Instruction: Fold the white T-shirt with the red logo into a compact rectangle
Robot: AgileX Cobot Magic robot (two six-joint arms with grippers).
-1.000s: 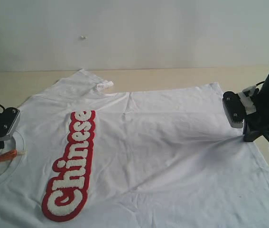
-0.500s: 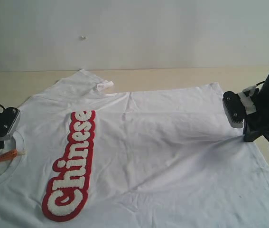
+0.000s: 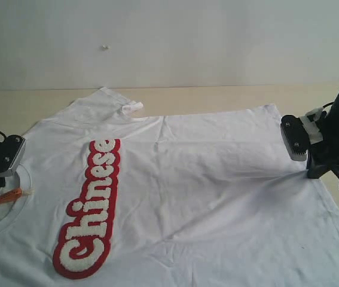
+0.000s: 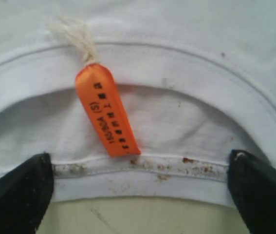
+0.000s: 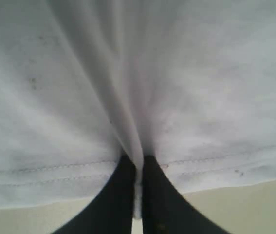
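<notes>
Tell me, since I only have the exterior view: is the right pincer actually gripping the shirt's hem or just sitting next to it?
Observer: Gripping. In the right wrist view the right pincer is shut on the white T-shirt, a ridge of hem bunched between its black fingers.
Operator: And the left pincer at the collar?
Observer: Open. The left wrist view shows its fingers wide apart, with the collar edge between them, unpinched.
Operator: Anything notable on the collar?
Observer: Small reddish-brown specks along the collar seam, just past the orange neck tag's end.
</notes>
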